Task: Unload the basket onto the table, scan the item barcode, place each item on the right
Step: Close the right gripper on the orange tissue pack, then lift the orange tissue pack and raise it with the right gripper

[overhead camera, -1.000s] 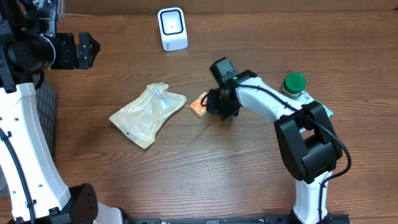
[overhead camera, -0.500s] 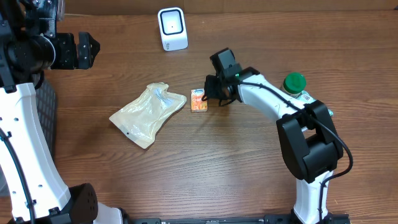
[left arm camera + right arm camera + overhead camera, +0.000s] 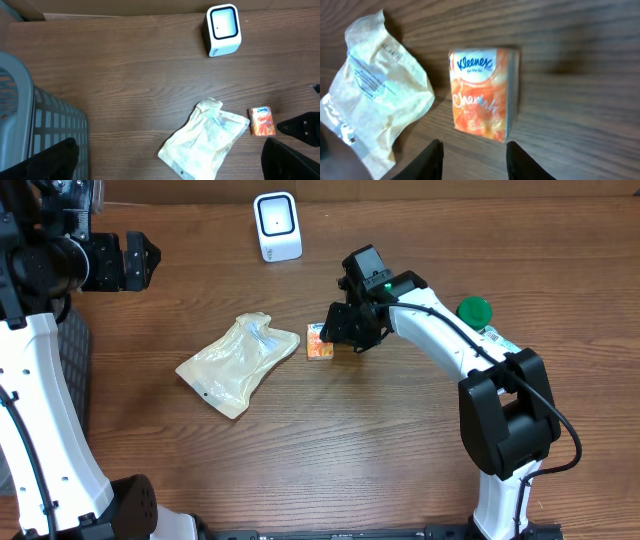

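Right pincer (image 3: pixel 476 162) parted by tissue pack (image 3: pixel 482 92) | pouch (image 3: pixel 375 95) just beside | basket (image 3: pixel 45 125) far left

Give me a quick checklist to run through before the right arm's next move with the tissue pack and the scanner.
1. Right gripper free of the pack: ok. The fingers are apart and the pack lies flat on the table.
2. Barcode in view: not ok. The upper face shows only the logo.
3. Pack clear of the pouch: ok. The wrist view shows a narrow gap between them.
4. Way to the scanner: ok. Only bare table lies between it and the pack.
5. Left gripper out of the way: ok. It is open, far off at the left edge.
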`<action>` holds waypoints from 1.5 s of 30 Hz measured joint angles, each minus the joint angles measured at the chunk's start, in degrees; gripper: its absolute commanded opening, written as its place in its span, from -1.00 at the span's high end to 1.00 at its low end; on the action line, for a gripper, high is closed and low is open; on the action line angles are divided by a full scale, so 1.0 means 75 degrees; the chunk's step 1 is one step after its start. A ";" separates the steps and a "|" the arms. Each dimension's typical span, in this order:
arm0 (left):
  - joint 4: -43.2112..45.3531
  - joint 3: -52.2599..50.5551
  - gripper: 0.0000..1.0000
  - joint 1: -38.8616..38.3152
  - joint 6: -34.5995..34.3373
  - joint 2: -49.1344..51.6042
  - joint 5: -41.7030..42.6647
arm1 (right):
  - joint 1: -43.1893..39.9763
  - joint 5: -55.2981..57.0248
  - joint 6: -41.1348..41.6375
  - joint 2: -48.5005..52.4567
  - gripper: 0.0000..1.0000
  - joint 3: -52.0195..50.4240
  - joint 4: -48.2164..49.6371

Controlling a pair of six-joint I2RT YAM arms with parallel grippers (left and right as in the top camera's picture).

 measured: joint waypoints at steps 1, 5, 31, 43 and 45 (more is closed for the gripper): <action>0.0000 0.0000 -0.99 0.0003 0.0000 0.0000 0.0000 | 0.0000 -0.0020 0.0055 0.0000 0.29 -0.0050 0.0017; 0.0003 0.0000 -0.99 0.0003 0.0000 0.0000 0.0000 | 0.0000 0.0003 0.0376 0.0000 0.29 -0.0466 0.0405; 0.0000 0.0000 -0.99 0.0003 0.0000 0.0000 0.0000 | 0.0000 -0.0323 0.1338 0.0440 0.92 -0.1192 0.1682; 0.0003 0.0000 -0.99 0.0003 0.0000 0.0000 0.0000 | -0.0114 -0.0758 0.1183 0.0440 0.92 -0.1148 0.1230; 0.0003 0.0000 -0.99 0.0003 0.0000 0.0000 -0.0003 | -0.0265 -0.1107 0.0831 0.0440 0.92 -0.1148 0.1116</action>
